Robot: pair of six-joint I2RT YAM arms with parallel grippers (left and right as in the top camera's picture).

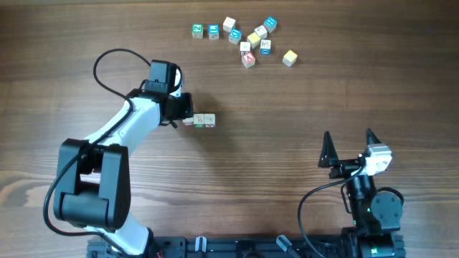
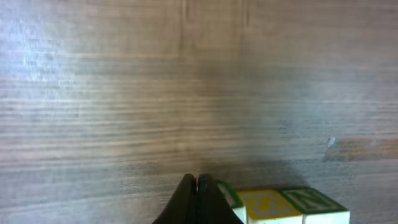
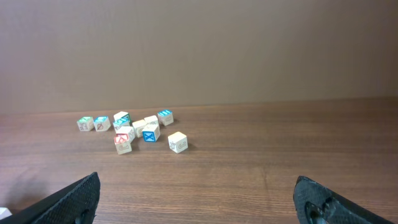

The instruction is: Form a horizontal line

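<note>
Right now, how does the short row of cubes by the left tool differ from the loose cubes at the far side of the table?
The row of cubes sits edge to edge in a straight line; the loose cubes lie scattered at mixed angles. The row has about three, the loose cubes many more. The row lies beside the shut left tool; no tool is near the loose cubes. Both are small pale letter cubes.

Bare brown wooden tabletop (image 1: 287, 107) left open between short row of pale wooden letter cubes (image 1: 204, 120) and loose cluster of pale, blue and yellow cubes (image 1: 245, 39), row's left end blocked by black left gripper (image 2: 197, 186)
</note>
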